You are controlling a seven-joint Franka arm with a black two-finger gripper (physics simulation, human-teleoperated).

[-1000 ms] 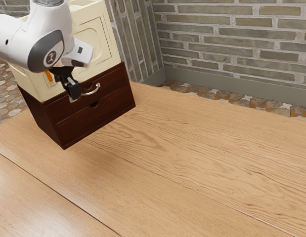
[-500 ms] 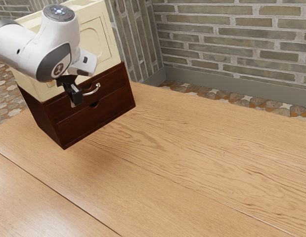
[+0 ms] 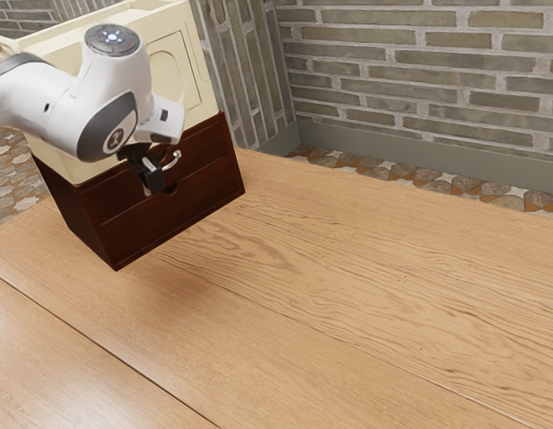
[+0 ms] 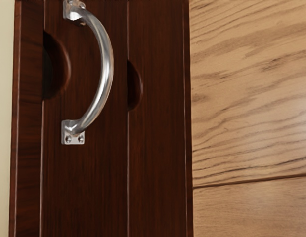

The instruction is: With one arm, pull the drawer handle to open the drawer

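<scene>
The black gripper hangs in front of the dark wooden drawer box in the exterior view, over part of the handle. The curved silver handle shows just beside it, toward the exterior view's right. In the wrist view the whole arc of the handle stands out from the upper drawer front, with a screwed mount at each end. Both drawers sit flush in the box. Whether the gripper touches the handle cannot be told.
A cream-coloured box rests on top of the drawer box. The wooden table extends in front and toward the exterior view's right. Behind it stands a brick wall.
My hand has moved toward the exterior view's right and slightly lower, coming across the near end of the handle. The drawers have not moved.
</scene>
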